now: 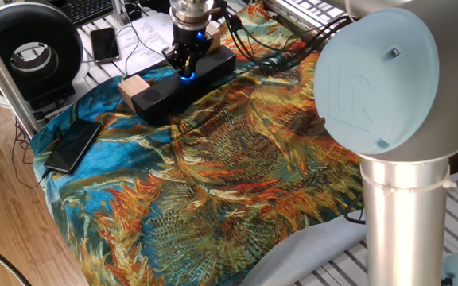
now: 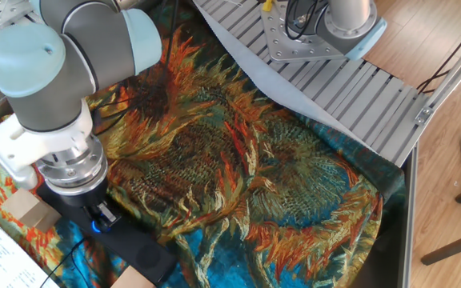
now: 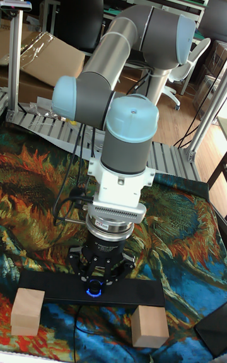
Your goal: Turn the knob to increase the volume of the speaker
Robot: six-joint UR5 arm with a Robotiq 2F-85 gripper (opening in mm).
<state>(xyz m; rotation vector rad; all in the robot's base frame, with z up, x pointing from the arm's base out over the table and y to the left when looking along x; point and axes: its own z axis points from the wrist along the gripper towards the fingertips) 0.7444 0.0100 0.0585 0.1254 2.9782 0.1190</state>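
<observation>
The speaker (image 1: 153, 94) is a long black bar with tan wooden end blocks (image 1: 133, 86), lying on the sunflower cloth at the far left. Its knob (image 1: 188, 75) glows blue on the top face. My gripper (image 1: 186, 63) points straight down onto it, with the fingers closed around the dial. In the tall fixed view the knob (image 3: 94, 290) shows just below the gripper (image 3: 94, 280), between the two end blocks of the speaker (image 3: 44, 288). In the other fixed view the knob (image 2: 96, 226) glows under the gripper (image 2: 97, 216), and the arm hides much of the speaker (image 2: 138, 252).
A flat black smartphone (image 1: 71, 145) lies on the cloth's left edge. A big black ring-shaped device (image 1: 29, 44), a second phone (image 1: 104, 44), papers and cables crowd the back left. The arm's large pale joint (image 1: 376, 79) fills the right foreground.
</observation>
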